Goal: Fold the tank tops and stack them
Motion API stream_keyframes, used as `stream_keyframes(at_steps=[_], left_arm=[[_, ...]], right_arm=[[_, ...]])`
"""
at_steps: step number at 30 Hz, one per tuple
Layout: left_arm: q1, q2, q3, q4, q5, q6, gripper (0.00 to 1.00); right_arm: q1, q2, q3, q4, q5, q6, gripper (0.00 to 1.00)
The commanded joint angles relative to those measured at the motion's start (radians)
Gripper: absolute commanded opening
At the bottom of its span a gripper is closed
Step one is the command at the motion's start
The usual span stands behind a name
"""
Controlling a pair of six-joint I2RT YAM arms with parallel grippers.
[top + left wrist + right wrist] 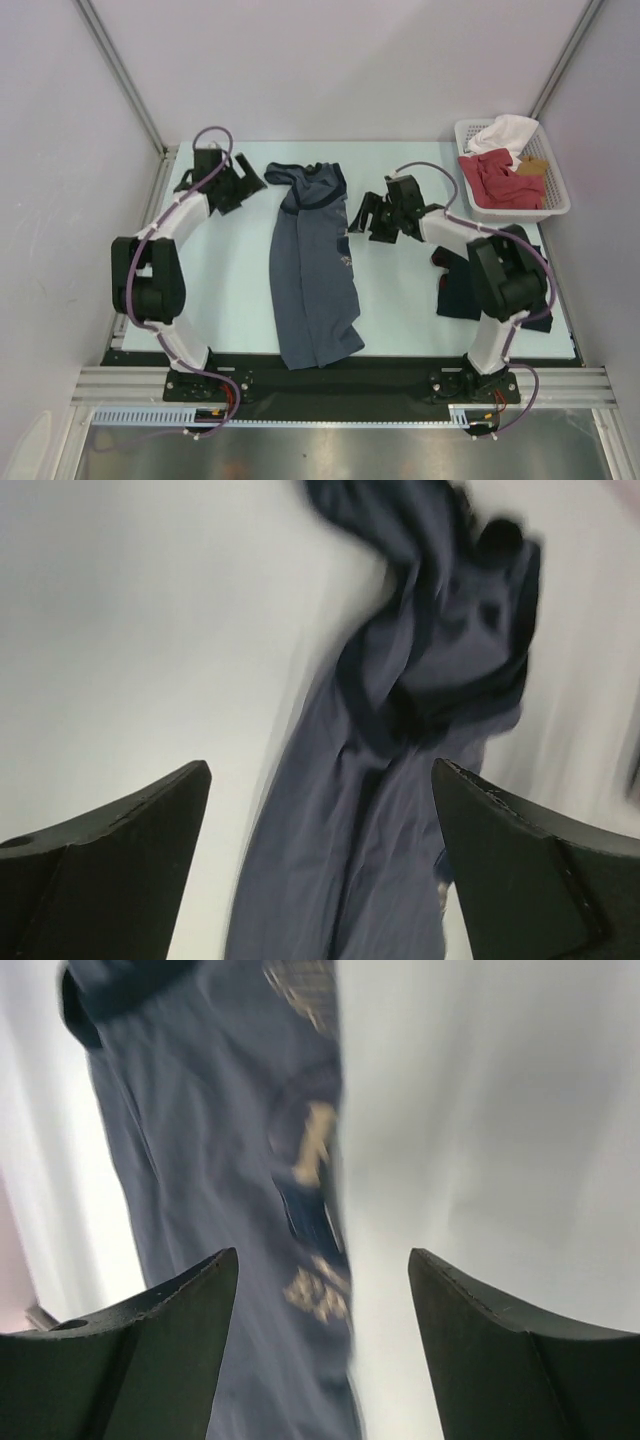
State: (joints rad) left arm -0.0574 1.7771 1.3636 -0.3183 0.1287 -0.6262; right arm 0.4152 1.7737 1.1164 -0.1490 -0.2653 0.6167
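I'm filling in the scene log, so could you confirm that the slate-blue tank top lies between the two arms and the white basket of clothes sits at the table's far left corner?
Not quite: the white basket sits at the far right corner, as the top external view shows. The slate-blue tank top does lie between the left arm and right arm.

Bare worktop [230, 300] lies open between the left arm [150, 275] and the long blue top [315, 270] stretched down the middle. Another free strip runs along that top's right edge. The left fingers [120, 860] and right fingers [130, 1350] each stand spread, with an open gap between them. Near right, the dark top [460, 290] lies under the right arm [505, 275]. The basket [562, 200] blocks the far right corner.
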Motion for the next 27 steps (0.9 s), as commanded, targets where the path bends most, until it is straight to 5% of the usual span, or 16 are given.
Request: stream_keyframes(at_steps=[1,9,19,21,22,25,27], left_arm=[[-0.031,-0.051,-0.211,0.125,0.084,0.028,0.97],[-0.047,-0.133,-0.457,0.257,0.117,0.037,0.87],[-0.053,-0.002,-0.342,0.239,0.072,0.039,0.72],[-0.053,0.031,-0.304,0.232,0.074,0.036,0.7],[-0.053,0.042,-0.293,0.229,0.074,0.036,0.68],[-0.058,0.068,-0.261,0.225,0.075,0.034,0.62],[-0.068,0.08,-0.239,0.213,0.066,0.042,0.62]], right_arm=[[-0.03,0.119,0.12,0.095,-0.132,-0.028,0.76],[-0.044,0.375,0.338,0.058,-0.107,-0.02,0.73],[-0.019,0.549,0.552,-0.021,-0.032,-0.012,0.48],[-0.026,0.573,0.6,-0.029,-0.023,-0.005,0.38],[-0.026,0.604,0.615,-0.03,-0.026,-0.006,0.23],[-0.036,0.653,0.732,-0.131,0.026,-0.011,0.0],[-0.062,0.641,0.697,-0.124,0.046,0.0,0.0]])
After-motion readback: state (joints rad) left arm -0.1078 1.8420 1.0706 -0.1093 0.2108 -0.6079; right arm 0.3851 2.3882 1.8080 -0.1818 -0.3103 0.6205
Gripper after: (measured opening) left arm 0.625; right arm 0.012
